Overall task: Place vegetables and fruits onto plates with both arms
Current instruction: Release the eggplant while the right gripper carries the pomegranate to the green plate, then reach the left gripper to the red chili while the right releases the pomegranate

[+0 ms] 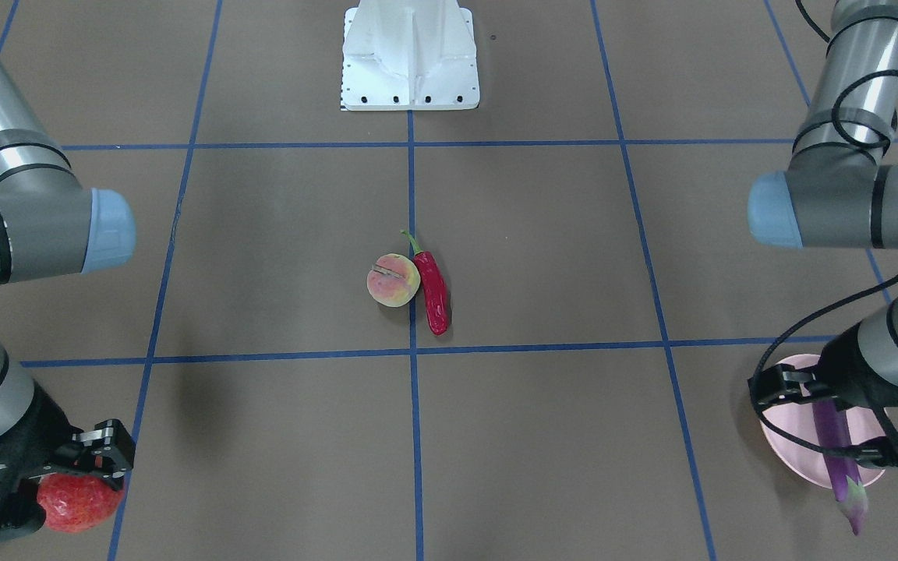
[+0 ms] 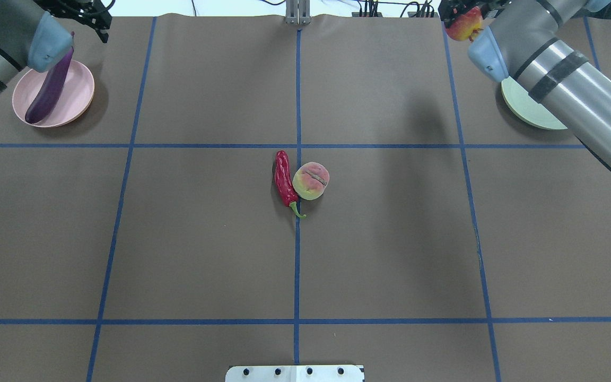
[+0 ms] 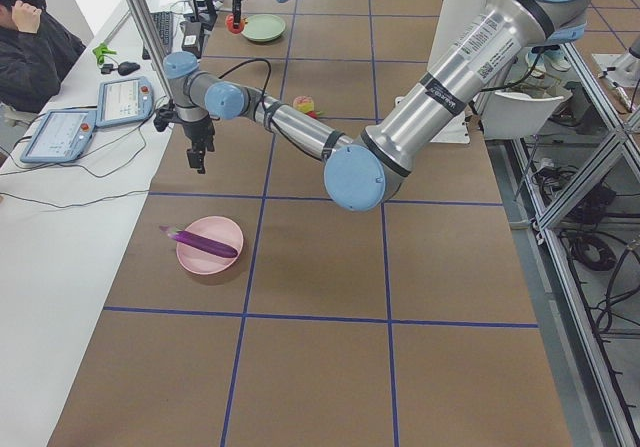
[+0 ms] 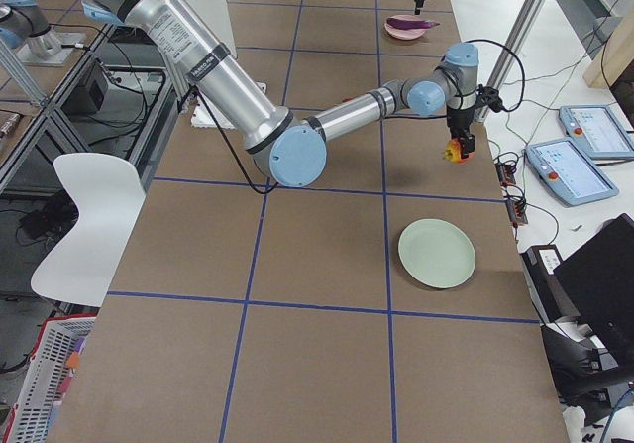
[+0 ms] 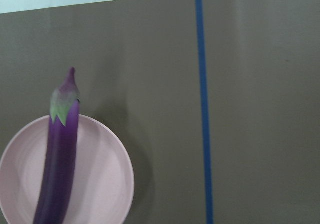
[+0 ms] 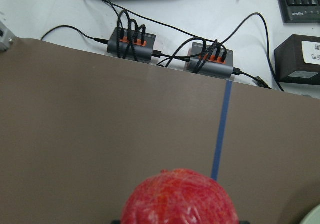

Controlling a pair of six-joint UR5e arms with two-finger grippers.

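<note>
Mint green plate (image 2: pixel 531 114), far right: the right arm (image 2: pixel 565 74) covers part of it in the overhead view. It shows whole in the exterior right view and practically whole in the exterior left view, and the front view misses it.

Right gripper (image 1: pixel 59 491): clenched on the pomegranate (image 1: pixel 79 502), which is held in the air. It is off the plate, toward the plate's left and far side. The right wrist view adds the mottled red skin close up and a sliver of plate rim at lower right.

Pink plate (image 2: pixel 80 87), far left: holds the eggplant (image 2: pixel 51 87) lying lengthwise. The left wrist view shows the green stem end overhanging the far rim.

Left gripper (image 3: pixel 200 157): the exterior left view shows it hanging well above the plate, apart from the eggplant. In the front view its fingers are spread, grasping nothing.

Table (image 2: pixel 178 239), centre: the peach (image 2: pixel 311 181) and chili (image 2: pixel 284 180) lie side by side and seem to touch. The chili is on the left, stem toward the near side.
</note>
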